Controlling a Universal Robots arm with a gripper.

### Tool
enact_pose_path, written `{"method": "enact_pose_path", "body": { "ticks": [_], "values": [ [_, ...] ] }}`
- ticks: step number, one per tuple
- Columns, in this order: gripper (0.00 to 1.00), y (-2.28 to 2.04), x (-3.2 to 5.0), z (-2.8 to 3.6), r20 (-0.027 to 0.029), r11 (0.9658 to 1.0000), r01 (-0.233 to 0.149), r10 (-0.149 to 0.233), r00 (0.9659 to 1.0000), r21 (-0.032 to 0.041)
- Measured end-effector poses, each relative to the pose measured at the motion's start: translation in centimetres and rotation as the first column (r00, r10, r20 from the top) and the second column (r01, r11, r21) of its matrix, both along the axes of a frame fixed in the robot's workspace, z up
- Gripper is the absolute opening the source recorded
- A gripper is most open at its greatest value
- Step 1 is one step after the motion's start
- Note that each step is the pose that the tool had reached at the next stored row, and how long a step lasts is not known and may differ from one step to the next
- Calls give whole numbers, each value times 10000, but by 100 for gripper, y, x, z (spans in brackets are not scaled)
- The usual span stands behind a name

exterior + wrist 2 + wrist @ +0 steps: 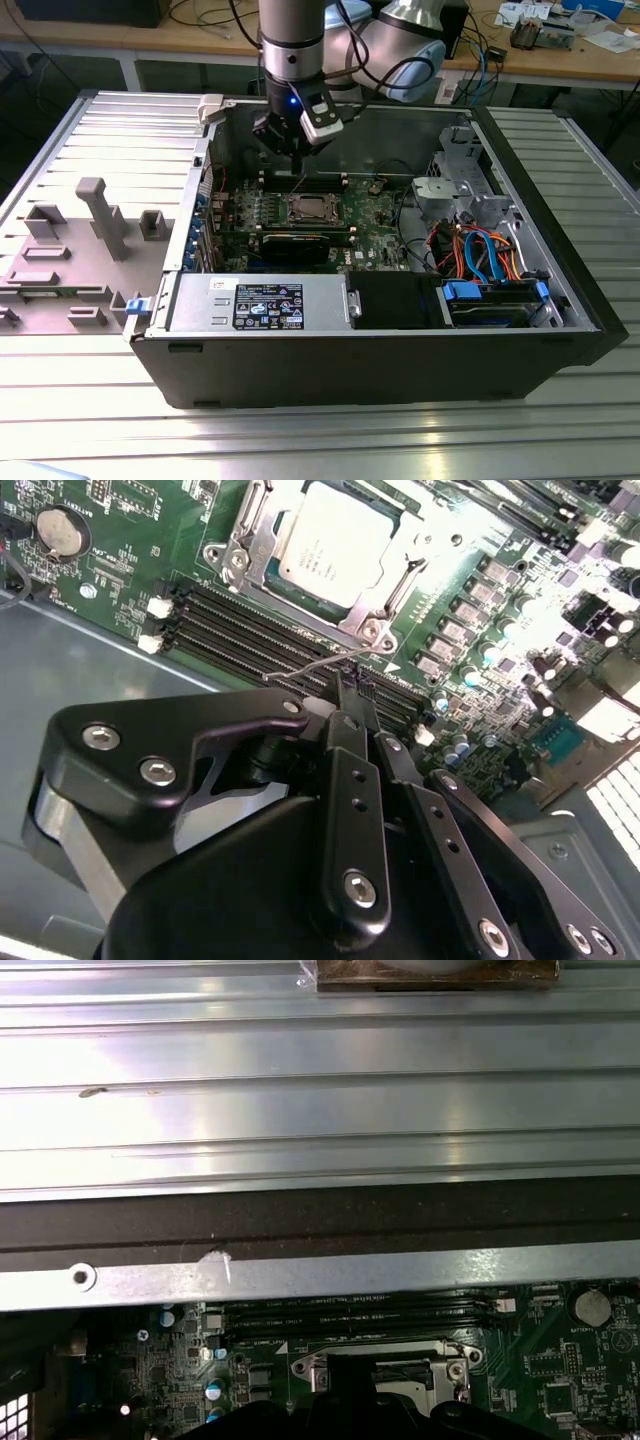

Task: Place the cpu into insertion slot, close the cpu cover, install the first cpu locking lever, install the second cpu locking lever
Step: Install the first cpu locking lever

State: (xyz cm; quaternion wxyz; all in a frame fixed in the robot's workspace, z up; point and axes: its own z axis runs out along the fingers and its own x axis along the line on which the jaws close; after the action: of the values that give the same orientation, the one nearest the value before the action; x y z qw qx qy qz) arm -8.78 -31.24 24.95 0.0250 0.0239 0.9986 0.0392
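Note:
The cpu [335, 545] lies flat in the socket on the green motherboard [375, 215], its dull silver face up. The cpu cover [245, 555] is down around it as a metal frame. In the exterior view the cpu [308, 208] sits just below my gripper [300, 172], which reaches down into the open computer case. In the second wrist view my gripper [355, 690] is shut, its tip right beside a thin wire locking lever [310, 666] that stands raised off the socket's edge. I cannot tell whether the tip touches the lever. The first wrist view has the gripper [348, 1385] over the socket.
Black memory slots [230, 620] run beside the socket, and a coin battery [60, 530] sits near them. The case holds a power supply [255, 300] in front and a drive cage with blue and orange cables [490, 260] on the exterior view's right. Grey fixture blocks [100, 215] stand outside on its left.

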Motion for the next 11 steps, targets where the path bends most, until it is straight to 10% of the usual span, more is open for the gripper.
{"method": "enact_pose_path", "body": {
  "ticks": [11],
  "values": [
    [11,6,33,-42,-1,9998,-208,208,9998,50]
  ]
}}
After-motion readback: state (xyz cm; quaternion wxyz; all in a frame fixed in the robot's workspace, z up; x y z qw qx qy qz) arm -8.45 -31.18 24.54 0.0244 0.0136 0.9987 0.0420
